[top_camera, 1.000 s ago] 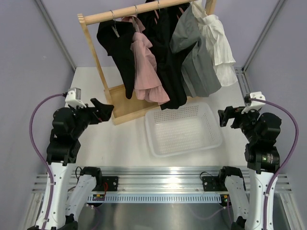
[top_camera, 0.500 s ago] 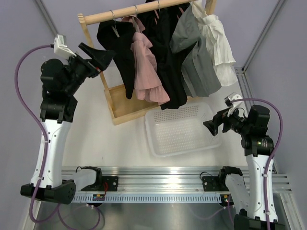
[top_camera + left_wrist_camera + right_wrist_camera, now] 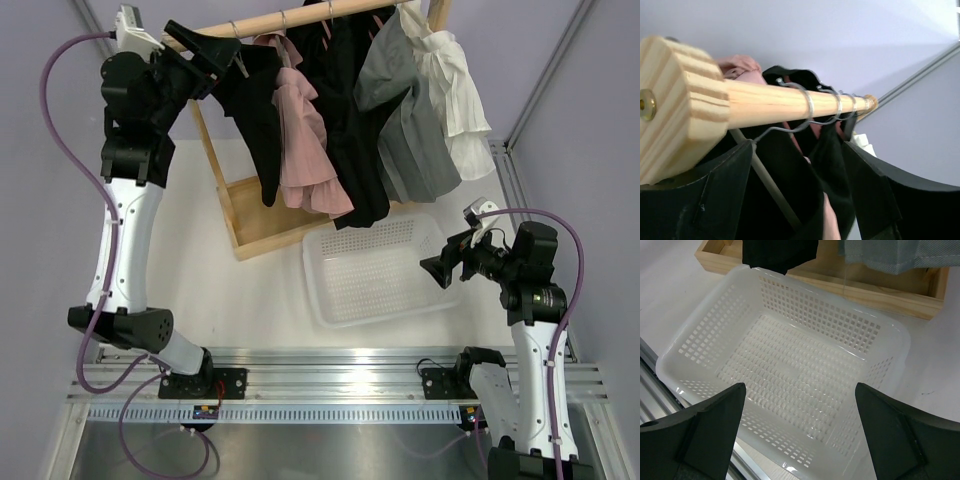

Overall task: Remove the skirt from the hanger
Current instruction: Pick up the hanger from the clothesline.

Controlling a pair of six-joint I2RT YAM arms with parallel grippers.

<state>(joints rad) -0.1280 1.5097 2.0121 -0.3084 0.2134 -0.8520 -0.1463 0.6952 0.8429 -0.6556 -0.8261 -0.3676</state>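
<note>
Against the lilac wall (image 3: 560, 40), the left gripper (image 3: 228, 55) hung part-open at the left end of the wooden rail (image 3: 780, 102), beside the hanger (image 3: 809, 105) of the apparent black skirt (image 3: 250, 115) nearest that end, the right gripper (image 3: 440, 268) gaped wide below the rail, and closing there risked pinching hanger or rail, not cloth.

The top edge cuts off the wooden rail (image 3: 270, 23) above the grey garment (image 3: 415, 120).

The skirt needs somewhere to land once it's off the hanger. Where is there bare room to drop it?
The basket is empty. Bare table lies left of the rack base and left of the basket. Crowded: the rail, where clothes hang packed together, reaching down over the base.
</note>
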